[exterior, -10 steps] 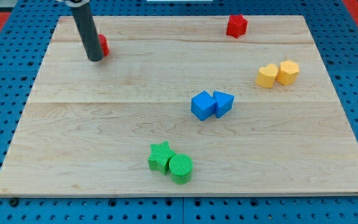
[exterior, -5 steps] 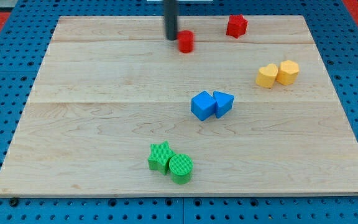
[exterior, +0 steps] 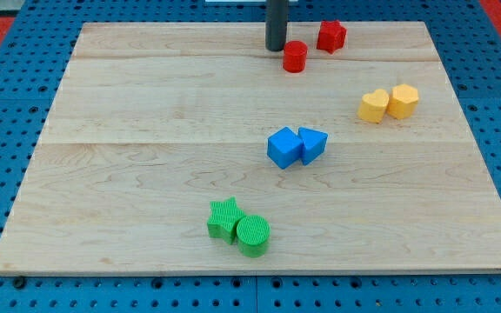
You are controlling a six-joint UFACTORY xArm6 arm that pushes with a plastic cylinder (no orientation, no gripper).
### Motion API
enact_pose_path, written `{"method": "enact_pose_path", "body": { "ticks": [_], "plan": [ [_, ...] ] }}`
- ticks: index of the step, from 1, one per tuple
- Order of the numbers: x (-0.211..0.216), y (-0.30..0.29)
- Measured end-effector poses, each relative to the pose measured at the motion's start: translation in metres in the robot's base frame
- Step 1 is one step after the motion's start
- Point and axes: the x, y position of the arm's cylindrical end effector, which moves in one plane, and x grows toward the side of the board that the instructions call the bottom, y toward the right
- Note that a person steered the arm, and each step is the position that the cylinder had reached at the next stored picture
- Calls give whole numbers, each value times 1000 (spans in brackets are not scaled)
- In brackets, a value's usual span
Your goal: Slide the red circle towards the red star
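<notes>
Red circle (exterior: 295, 56): near the view's top edge of the tabletop (exterior: 146, 174), a little right of centre, lying flat on its round face.
Red star (exterior: 330, 36): just up and to the view's right of the red circle, near but apart, a narrow strip of bare wood between them.
My tip (exterior: 276, 48): just to the view's left of the red circle, close against its left side; contact or a hair's gap, cannot tell.
Pincer: none on this rig, only a plain dark rod, so no open or closed state to tell.
Handling, as a judgement: small, light, stiff plastic-looking block; likely to slide easily on smooth wood and to roll off a glancing push because of its round wall.
Place to push: the side facing away from the red star, low and left of centre, in line with the star.
Progress, as a judgement: nearly there, short push left.
Risk: off-centre push sending the circle past the star or off the top edge.
Blue pair (exterior: 297, 146): mid-board, touching, well apart from the reds.
Yellow pair (exterior: 389, 103): view's right, touching.
Green star (exterior: 223, 218) and green circle (exterior: 253, 236): view's bottom, touching.
</notes>
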Motion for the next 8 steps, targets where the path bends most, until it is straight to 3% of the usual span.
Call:
{"method": "enact_pose_path", "body": {
  "ticks": [1, 2, 3, 4, 5, 7, 8],
  "plan": [
    [-2, 9],
    [-4, 71],
    [-10, 33],
    [12, -41],
    [70, -34],
    [30, 89],
    [30, 97]
  ]
}}
